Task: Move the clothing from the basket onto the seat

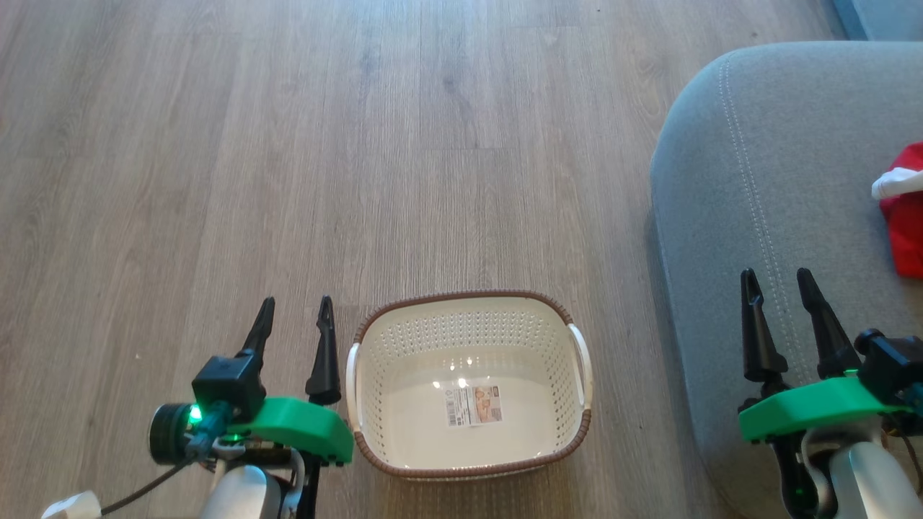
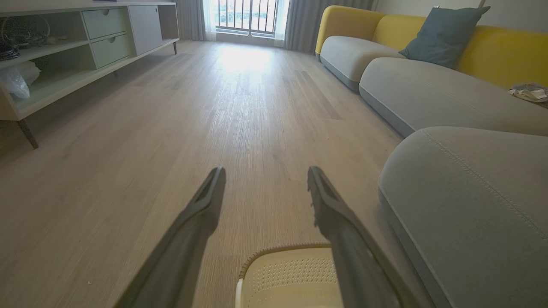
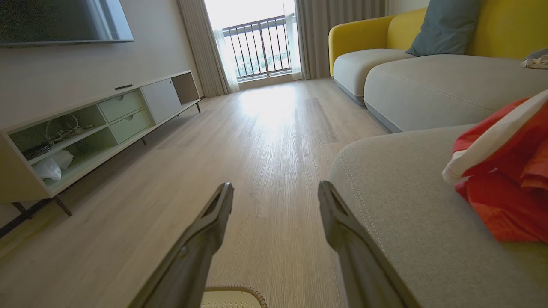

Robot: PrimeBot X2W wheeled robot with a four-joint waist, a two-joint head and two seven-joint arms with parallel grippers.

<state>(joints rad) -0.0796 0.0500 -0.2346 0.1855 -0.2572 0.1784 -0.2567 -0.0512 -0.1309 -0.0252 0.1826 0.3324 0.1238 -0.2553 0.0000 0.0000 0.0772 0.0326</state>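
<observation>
The cream basket (image 1: pixel 375 404) with its brown rim stands on the floor at the bottom middle of the head view, holding nothing but a paper label (image 1: pixel 474 405). Red clothing (image 1: pixel 907 223) with a white band lies on the grey seat (image 1: pixel 728 187) at the right edge; in the right wrist view the clothing (image 3: pixel 509 188) rests on the seat (image 3: pixel 402 205). My left gripper (image 1: pixel 296 311) is open just left of the basket. Over the seat's near edge my right gripper (image 1: pixel 776 281) is open too, apart from the clothing. The basket rim (image 2: pixel 282 249) shows below my left gripper (image 2: pixel 264 176).
Wooden floor (image 1: pixel 360 144) stretches ahead. A long low cabinet (image 3: pixel 94 128) lines the left wall and a yellow-backed sofa (image 3: pixel 428 72) with a grey-blue cushion (image 2: pixel 443 34) runs along the right. A window with railings (image 3: pixel 261 47) is at the far end.
</observation>
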